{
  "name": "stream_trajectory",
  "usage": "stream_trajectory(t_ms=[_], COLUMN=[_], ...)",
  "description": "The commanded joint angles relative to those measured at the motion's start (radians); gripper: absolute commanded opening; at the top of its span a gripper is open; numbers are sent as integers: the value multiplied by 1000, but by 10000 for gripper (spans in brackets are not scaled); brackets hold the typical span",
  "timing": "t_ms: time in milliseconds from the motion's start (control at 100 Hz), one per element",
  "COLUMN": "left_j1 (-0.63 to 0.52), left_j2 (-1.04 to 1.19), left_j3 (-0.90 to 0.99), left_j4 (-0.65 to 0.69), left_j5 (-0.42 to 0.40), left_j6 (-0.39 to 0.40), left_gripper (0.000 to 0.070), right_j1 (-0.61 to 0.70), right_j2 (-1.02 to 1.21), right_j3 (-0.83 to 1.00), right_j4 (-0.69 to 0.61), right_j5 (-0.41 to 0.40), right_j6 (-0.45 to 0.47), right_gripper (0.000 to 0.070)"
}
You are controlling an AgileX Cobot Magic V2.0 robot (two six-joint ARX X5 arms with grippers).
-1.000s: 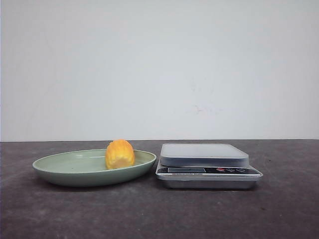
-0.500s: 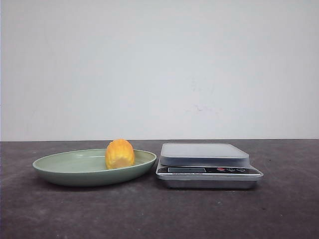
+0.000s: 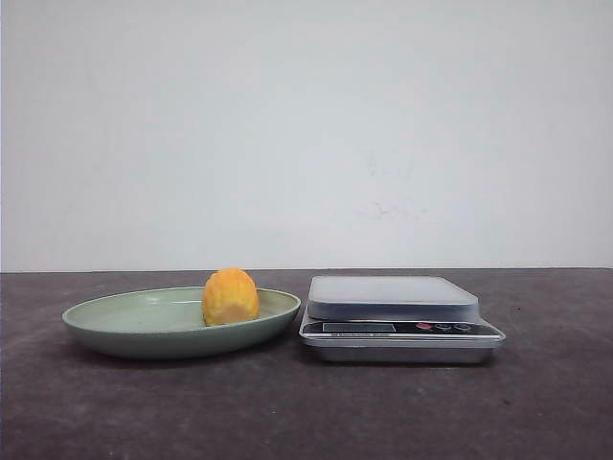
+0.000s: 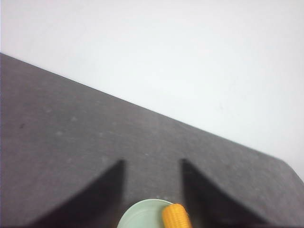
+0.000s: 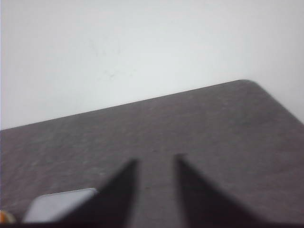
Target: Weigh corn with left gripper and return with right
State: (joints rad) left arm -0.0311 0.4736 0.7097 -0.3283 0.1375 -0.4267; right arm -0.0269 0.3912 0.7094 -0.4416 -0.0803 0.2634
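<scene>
Both jaws stood apart, holding nothing. I feared the rounded corn [image 3: 230, 297] could roll in its plate [image 3: 115, 326], beside the scale [image 3: 393, 299], when pinched.

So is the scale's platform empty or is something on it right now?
Empty. The scale has a bare platform; the corn sits in the green plate beside it.

You were looking at a bare test bench rather than a home: a dark grey matte tabletop [image 3: 287, 412] stood against a plain white wall [image 3: 306, 125], with only a silver digital kitchen scale [image 3: 400, 318] and a shallow pale green plate [image 3: 124, 326] laid out.
</scene>
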Motion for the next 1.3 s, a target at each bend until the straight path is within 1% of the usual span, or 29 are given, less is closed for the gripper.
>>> stream_trajectory(t_ms=[0, 100, 220, 350, 410, 480, 580, 680, 860, 920, 1050, 1140, 1290], left_j1=[-7, -25, -68, -154, -201, -260, -334, -389, -466, -491, -531, -553, -597], left_j2=[34, 97, 198, 333, 403, 486, 603, 724, 921, 980, 1066, 1107, 1154], left_j3=[64, 132, 211, 280, 303, 317, 317, 317, 317, 317, 317, 317, 317], left_j4=[-3, -32, -65, -69, -69, -68, -61, -51, 11, 32, 53, 61, 77], left_j5=[29, 42, 48, 43, 16, -24, -87, -117, -124, -144, -191, -206, -277], left_j6=[38, 47, 52, 58, 66, 68, 68, 76, 71, 66, 67, 67, 68], left_gripper=[360, 358, 358, 359, 359, 359, 361, 361, 361, 361, 361, 361, 363], right_j1=[5, 16, 31, 48, 56, 64, 73, 79, 97, 98, 98, 98, 98], right_j2=[11, 38, 69, 96, 109, 120, 124, 124, 124, 124, 124, 124, 124], right_j3=[47, 96, 136, 175, 189, 195, 195, 195, 195, 195, 195, 195, 195], right_j4=[-3, -41, -49, -76, -84, -85, -85, -87, -98, -106, -121, -124, -124], right_j5=[-31, -36, -78, -91, -107, -107, -107, -107, -106, -106, -106, -106, -106], right_j6=[10, 6, 7, 10, 8, 6, -18, -22, -36, -39, -47, -47, -47], right_gripper=[531, 491, 491, 491, 492, 495, 559, 559, 559, 559, 559, 559, 559])
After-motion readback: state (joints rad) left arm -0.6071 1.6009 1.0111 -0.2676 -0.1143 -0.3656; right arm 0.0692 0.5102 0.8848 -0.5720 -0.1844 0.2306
